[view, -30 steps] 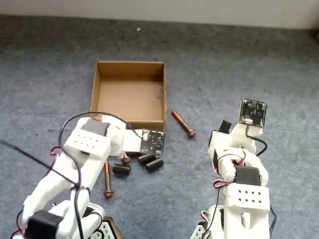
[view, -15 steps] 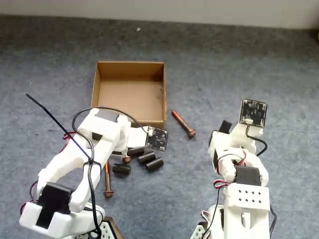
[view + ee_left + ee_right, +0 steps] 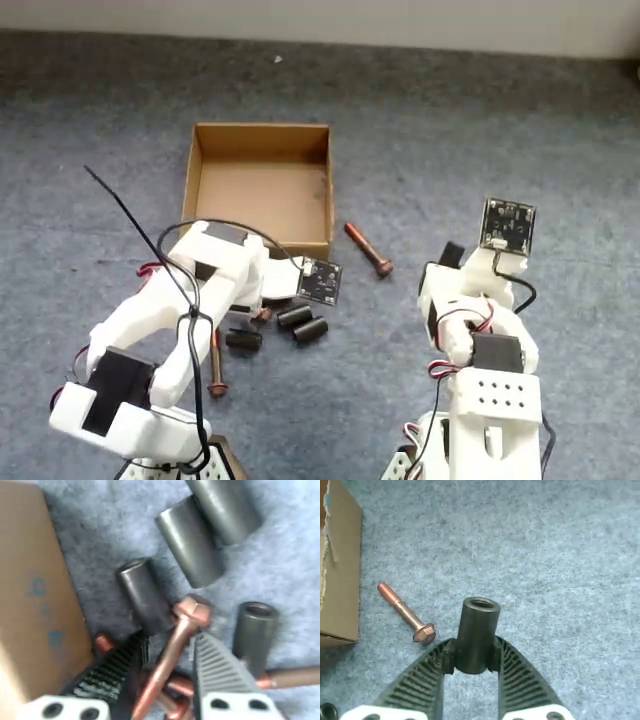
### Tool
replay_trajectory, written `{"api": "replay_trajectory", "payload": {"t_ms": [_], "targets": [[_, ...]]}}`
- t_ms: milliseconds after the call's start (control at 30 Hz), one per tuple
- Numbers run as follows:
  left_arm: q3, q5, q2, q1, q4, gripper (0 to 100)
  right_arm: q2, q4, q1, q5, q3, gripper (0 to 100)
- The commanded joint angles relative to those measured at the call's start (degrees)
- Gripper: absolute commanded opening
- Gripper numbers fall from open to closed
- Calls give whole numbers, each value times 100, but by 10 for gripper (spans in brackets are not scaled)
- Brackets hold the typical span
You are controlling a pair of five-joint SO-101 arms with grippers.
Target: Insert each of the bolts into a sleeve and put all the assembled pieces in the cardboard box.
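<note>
left wrist view: bolt pickup, with left fingers spread astride a bolt, right fingers pinching a sleeve. next: closing on the shank.

Left cramped, right free.
My left gripper is hemmed in: sleeves just beside both jaws, spare bolts round them, cardboard box wall close by. My right gripper w/ its sleeve has bare carpet ahead; one bolt lies nr the box corner.

Grey carpet lies underneath, with a pale strip beyond it
</note>
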Motion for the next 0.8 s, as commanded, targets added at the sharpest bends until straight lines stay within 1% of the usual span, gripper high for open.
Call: {"api": "replay_trajectory", "payload": {"t_ms": [0, 133, 200, 267, 433, 500, 600, 767], "targets": [[-66, -492, -31, 356, -141, 2, -48, -127, 40, -44, -66, 5], [-75, 9, -57, 462, -141, 5, -48, -119, 40, -44, -66, 5], [-66, 193, -277, 444, -141, 5, -48, -110, 40, -44, -66, 5], [-22, 466, -708, 418, -132, 5, -48, -110, 40, -53, -66, 5], [215, 1345, -2237, 453, 299, 5, -84, -101, -163, -18, -57, 5], [303, 1969, -2862, 453, 316, 5, -84, -101, -312, -44, -57, 5], [321, 3297, -3609, 435, 316, 5, -84, -101, -462, -53, -66, 5], [312, 4615, -4523, 347, 325, 6, -84, -92, -479, -62, -101, 5]]}}
